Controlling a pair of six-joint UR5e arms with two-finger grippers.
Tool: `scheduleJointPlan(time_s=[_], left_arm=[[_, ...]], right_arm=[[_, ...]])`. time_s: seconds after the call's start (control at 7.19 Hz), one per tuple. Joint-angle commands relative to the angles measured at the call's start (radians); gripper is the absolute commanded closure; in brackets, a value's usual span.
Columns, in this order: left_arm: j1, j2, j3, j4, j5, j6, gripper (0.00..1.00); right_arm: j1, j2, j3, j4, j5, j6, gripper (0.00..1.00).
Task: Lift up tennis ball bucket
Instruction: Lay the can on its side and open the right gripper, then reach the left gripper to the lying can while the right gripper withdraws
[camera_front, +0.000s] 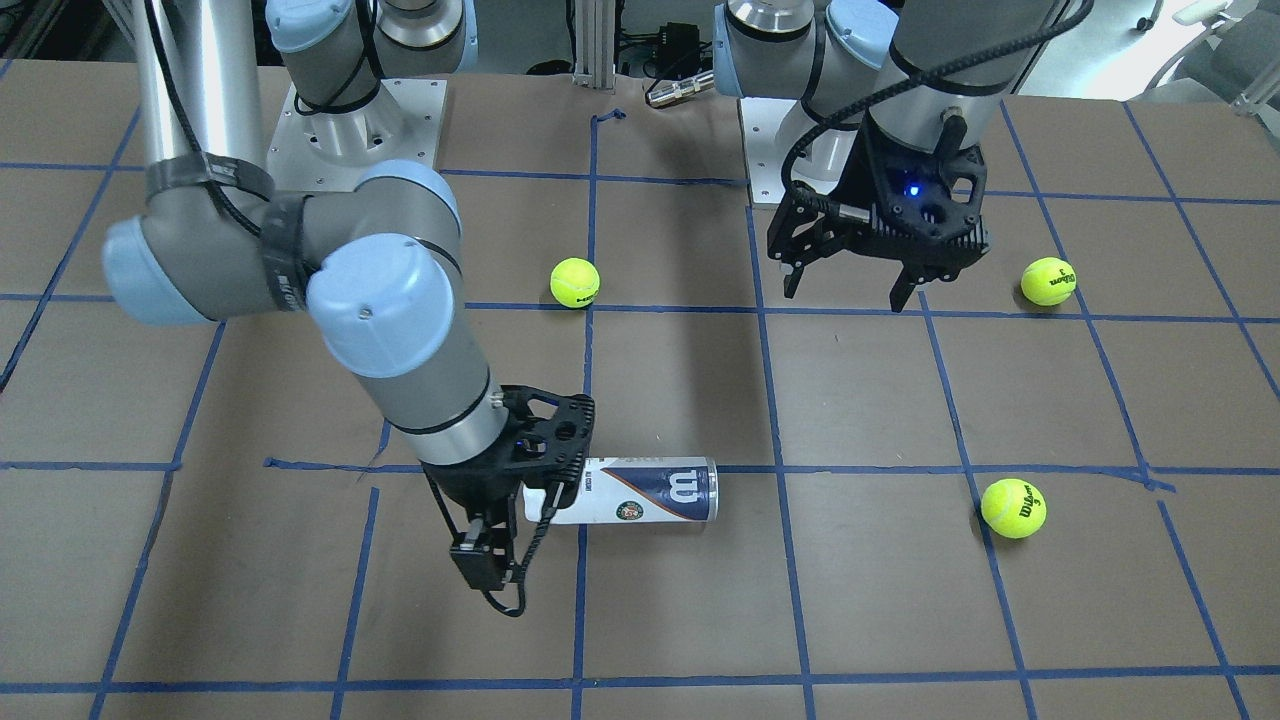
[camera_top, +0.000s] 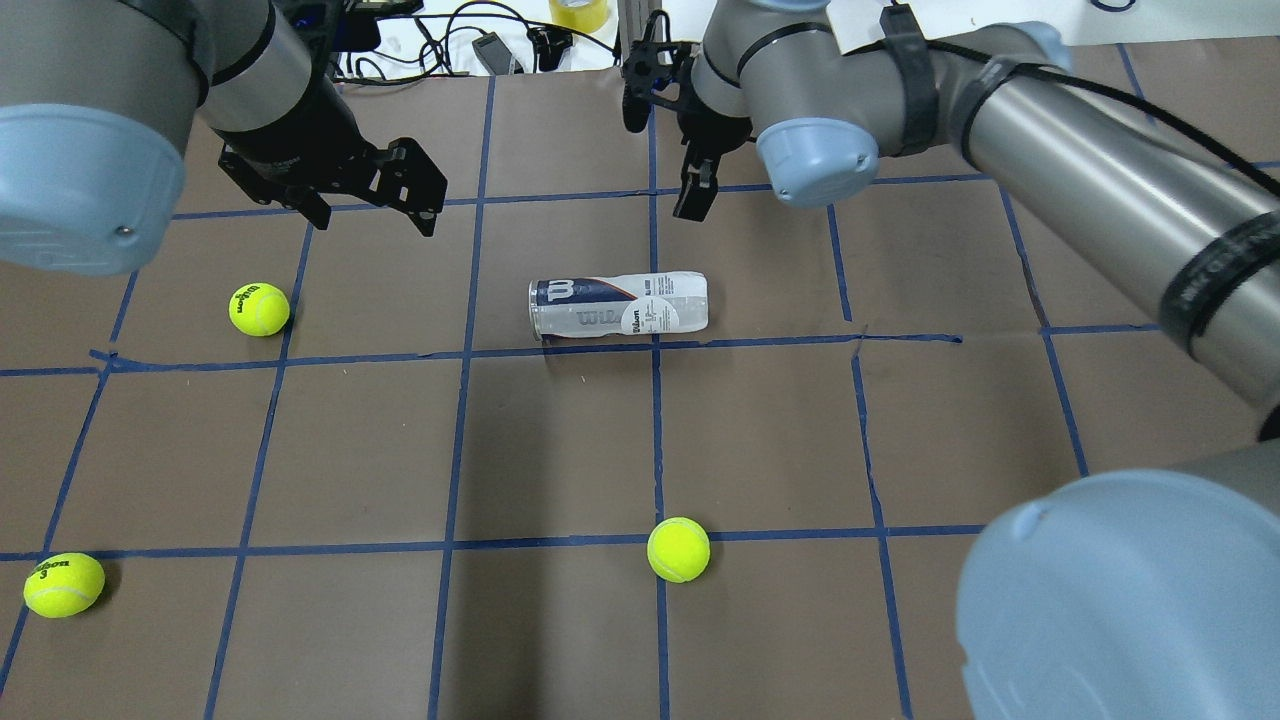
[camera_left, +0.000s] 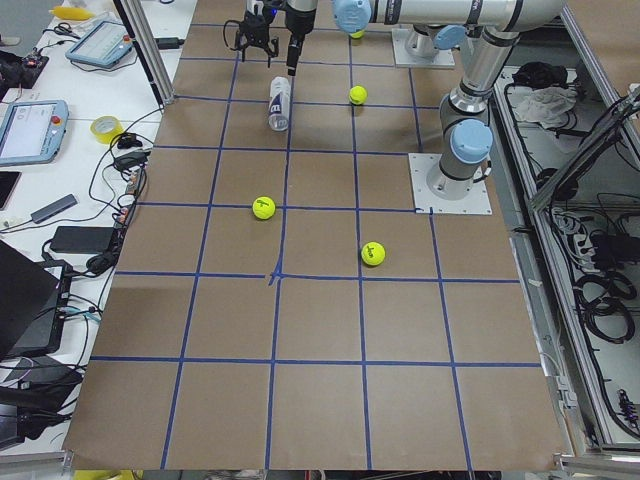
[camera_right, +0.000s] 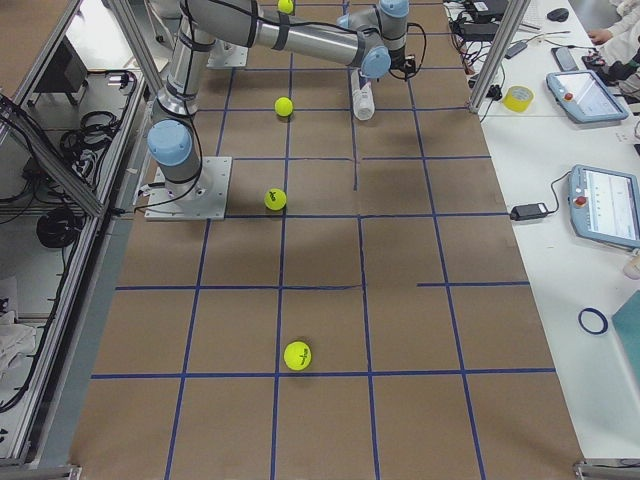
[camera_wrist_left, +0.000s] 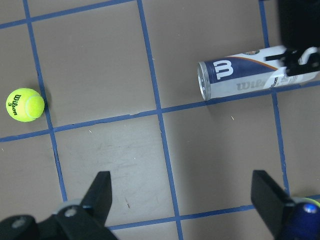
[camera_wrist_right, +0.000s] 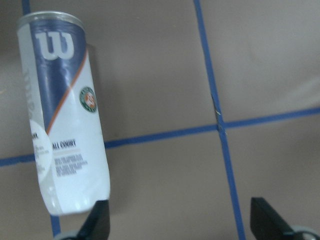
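Approach stage: tennis ball bucket (camera_top: 618, 306) lay on its side mid-desk (camera_top: 560, 450) while right fingers (camera_wrist_right: 267, 215), spread wide, hovered by its right end. Left fingers (camera_wrist_left: 98, 195), also spread, hung well apart. Likely next: centre, descend, pinch.

Both the right arm (camera_front: 420, 370) and the left arm (camera_front: 940, 60) are silver-grey tubes with rounded pale-blue joint caps (camera_front: 385, 300), one showing a tiny screw. Black cables (camera_front: 812, 133) run along them under black straps (camera_front: 205, 175). One band carries what looks like lettering. The left gripper (camera_front: 847, 295) is black and ribbed, with a blue light (camera_front: 912, 187). Each base is a white square plate (camera_front: 420, 120).
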Motion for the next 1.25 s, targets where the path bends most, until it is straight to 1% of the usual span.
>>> scheduleJointPlan(time_s=[0.0, 0.14, 0.28, 0.42, 0.56, 0.7, 0.83, 0.97, 1.11], left_arm=[[0.007, -0.125, -0.002, -0.022, -0.05, -0.009, 0.0], [0.011, -0.184, -0.001, -0.012, -0.19, -0.049, 0.0], [0.025, -0.243, 0.003, -0.009, -0.215, -0.044, 0.0], [0.061, -0.288, -0.002, 0.024, -0.282, -0.046, 0.0], [0.109, -0.342, -0.011, 0.027, -0.377, -0.037, 0.0], [0.118, -0.379, -0.013, 0.028, -0.456, -0.034, 0.0], [0.117, -0.414, -0.008, 0.038, -0.499, -0.034, 0.0], [0.117, -0.452, -0.011, 0.096, -0.559, -0.035, 0.0], [0.119, -0.486, -0.011, 0.101, -0.628, -0.034, 0.0]], right_arm=[[-0.137, -0.115, -0.001, 0.11, -0.005, 0.012, 0.0], [-0.183, -0.147, -0.001, 0.12, -0.006, 0.018, 0.0], [-0.216, -0.161, 0.002, 0.149, -0.012, 0.033, 0.0], [-0.245, -0.161, 0.002, 0.185, -0.008, 0.037, 0.0], [-0.263, -0.163, 0.002, 0.189, -0.006, 0.037, 0.0], [-0.268, -0.186, -0.004, 0.184, -0.022, 0.078, 0.0], [-0.268, -0.273, 0.003, 0.19, -0.102, 0.371, 0.0], [-0.264, -0.307, 0.003, 0.269, -0.179, 0.585, 0.0], [-0.27, -0.328, -0.001, 0.31, -0.186, 0.657, 0.0]])
